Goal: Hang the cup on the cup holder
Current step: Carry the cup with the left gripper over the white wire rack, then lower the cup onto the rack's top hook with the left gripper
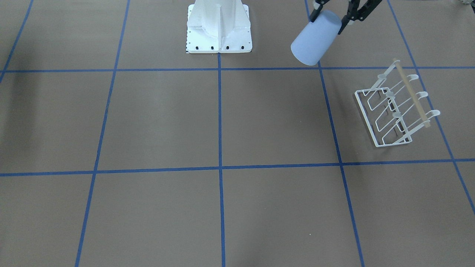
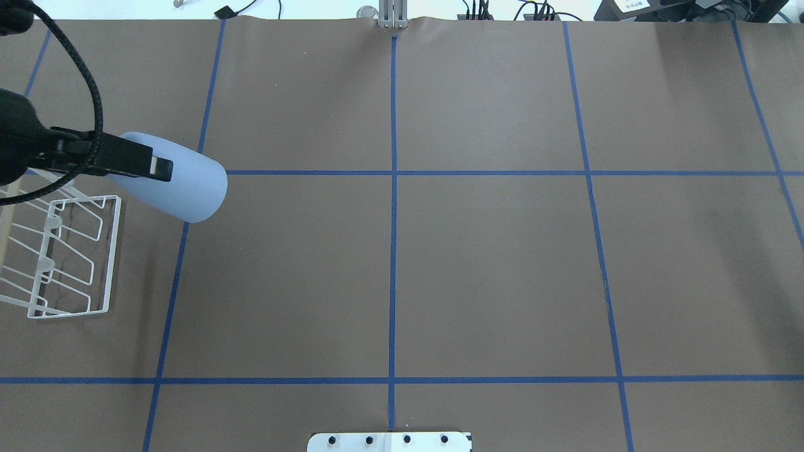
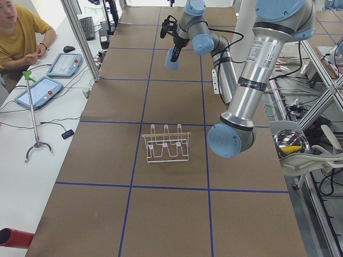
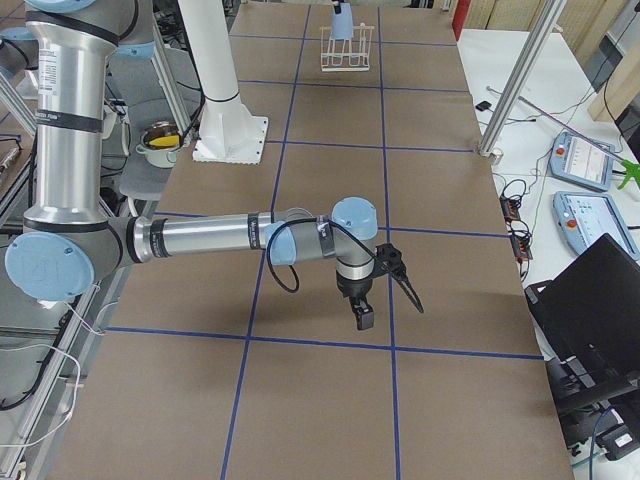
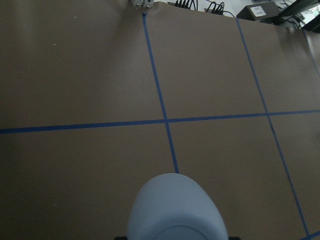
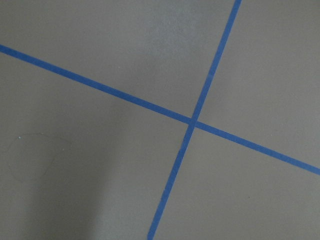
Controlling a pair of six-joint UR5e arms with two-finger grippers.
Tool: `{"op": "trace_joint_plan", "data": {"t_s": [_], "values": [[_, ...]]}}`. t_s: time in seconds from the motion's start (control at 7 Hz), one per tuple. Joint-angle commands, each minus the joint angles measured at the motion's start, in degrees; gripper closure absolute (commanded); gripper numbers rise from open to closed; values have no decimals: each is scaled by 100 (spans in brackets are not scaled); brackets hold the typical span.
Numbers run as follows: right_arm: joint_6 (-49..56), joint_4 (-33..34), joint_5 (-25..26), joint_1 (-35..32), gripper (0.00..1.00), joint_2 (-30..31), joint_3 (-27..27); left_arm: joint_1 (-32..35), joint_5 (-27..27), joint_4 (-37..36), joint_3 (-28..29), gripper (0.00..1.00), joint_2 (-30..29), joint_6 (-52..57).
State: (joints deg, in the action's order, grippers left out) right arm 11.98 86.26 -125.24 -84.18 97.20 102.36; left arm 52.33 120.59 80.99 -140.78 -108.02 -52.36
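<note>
Pale blue tapered plastic cup, matte and without a handle, hung tilted in the air, clamped in the black two-finger left pincer. The fingers were closed against opposite sides of its wall toward one end, while the other end pointed out and down over the brown paper-covered surface. The left wrist view showed its closed base near the fingers, so the open mouth was the end pointing down. It looked light, thin-walled and fairly stiff, unlikely to break if dropped, though a hard squeeze would probably flex it. With a smooth taper and no handle it seemed likely to slide along the pads. The sensible hold was therefore a moderate pinch across the wall, well back from the mouth, leaving that opening free to go over a prong. Near it, but not touching, stood the white wire cup holder, with a rectangular base, slanted round-tipped prongs and a light wooden dowel bar. All its prongs were bare, so the hanging was judged not yet done. Blue tape lines gridded the surface. Well apart, toward the other end, the right pincer hovered low near a tape crossing. It appeared only in the side view, so whether it was open or closed could not be told, and its own wrist view showed just surface and tape.
</note>
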Motion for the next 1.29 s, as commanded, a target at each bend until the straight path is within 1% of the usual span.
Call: {"op": "trace_joint_plan", "data": {"t_s": [0.0, 0.29, 0.43, 0.71, 1.0, 1.14], "values": [[226, 57, -9, -55, 0, 71, -5, 285, -35, -794, -116, 100, 427, 1318], [156, 40, -70, -55, 0, 53, -14, 758, -44, -795, 23, 100, 833, 2287], [147, 22, -71, -55, 0, 62, -14, 1048, 17, -786, 337, 100, 844, 2691], [138, 13, -71, -46, 0, 71, -14, 1322, 26, -708, 900, 100, 835, 3334], [120, 13, -71, -46, 0, 71, -23, 1428, 35, -507, 1279, 100, 817, 3608], [120, 13, -71, -46, 0, 71, -23, 1542, 35, -235, 1655, 100, 748, 3610]]}}
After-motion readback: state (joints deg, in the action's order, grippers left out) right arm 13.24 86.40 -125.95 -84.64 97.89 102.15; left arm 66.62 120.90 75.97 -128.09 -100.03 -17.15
